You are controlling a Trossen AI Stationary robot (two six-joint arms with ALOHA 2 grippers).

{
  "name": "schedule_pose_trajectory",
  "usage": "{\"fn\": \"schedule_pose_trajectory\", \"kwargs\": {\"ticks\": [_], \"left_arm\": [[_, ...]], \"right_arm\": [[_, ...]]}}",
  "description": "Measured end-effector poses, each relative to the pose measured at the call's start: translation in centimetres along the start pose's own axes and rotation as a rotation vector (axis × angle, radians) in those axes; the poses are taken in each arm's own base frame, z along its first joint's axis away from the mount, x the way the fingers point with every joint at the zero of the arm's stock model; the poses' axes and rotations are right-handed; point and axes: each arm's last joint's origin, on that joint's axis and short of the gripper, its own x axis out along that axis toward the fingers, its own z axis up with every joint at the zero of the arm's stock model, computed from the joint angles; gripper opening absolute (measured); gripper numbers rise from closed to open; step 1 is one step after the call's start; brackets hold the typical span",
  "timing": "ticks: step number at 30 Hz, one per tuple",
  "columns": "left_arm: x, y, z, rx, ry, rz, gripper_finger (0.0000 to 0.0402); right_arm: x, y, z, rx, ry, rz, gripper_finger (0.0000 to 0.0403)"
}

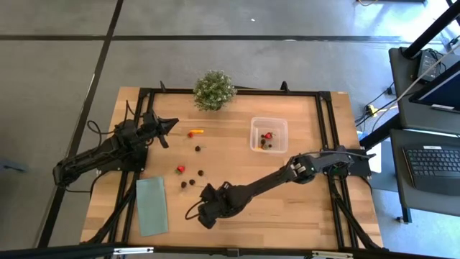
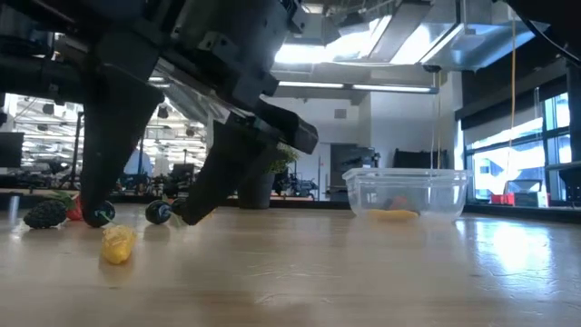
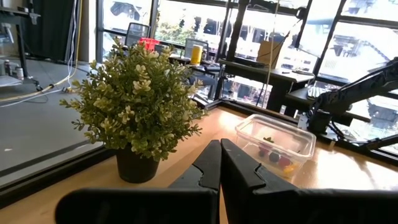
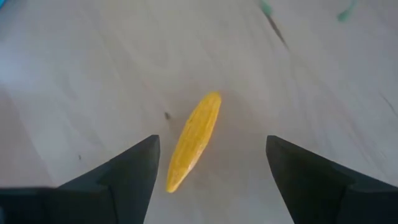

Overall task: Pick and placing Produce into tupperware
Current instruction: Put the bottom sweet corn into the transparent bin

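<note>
Right gripper [image 4: 211,162], jaws wide open, poised over yellow corn piece [image 4: 194,140] lying lengthwise between them, long axis slightly slanted.

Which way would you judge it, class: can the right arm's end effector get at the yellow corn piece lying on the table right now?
Probably yes. The right end effector hangs open just above the yellow corn piece, which lies between its fingers on bare wood with nothing seen blocking it.

On my pale wooden worktop [image 1: 287,208] a bushy green potted plant [image 1: 213,90] stands at the far edge, and a flat pale-green rectangular cloth [image 1: 152,206] lies near the front left corner.
</note>
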Motion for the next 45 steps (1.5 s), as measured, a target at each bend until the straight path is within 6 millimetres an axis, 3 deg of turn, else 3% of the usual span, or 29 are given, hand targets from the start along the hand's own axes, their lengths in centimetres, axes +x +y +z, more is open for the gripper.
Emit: {"fn": "schedule_pose_trajectory", "kwargs": {"ticks": [21, 45], "left_arm": [[0.0, 0.0, 0.0, 0.0, 0.003, 0.001, 0.0], [0.0, 0.0, 0.0, 0.0, 0.003, 0.0, 0.0]], "right_arm": [[2.0, -0.5, -0.9, -0.016, 0.018, -0.044, 0.028], [2.0, -1.0, -0.3, -0.028, 0.034, -0.064, 0.0013]]}}
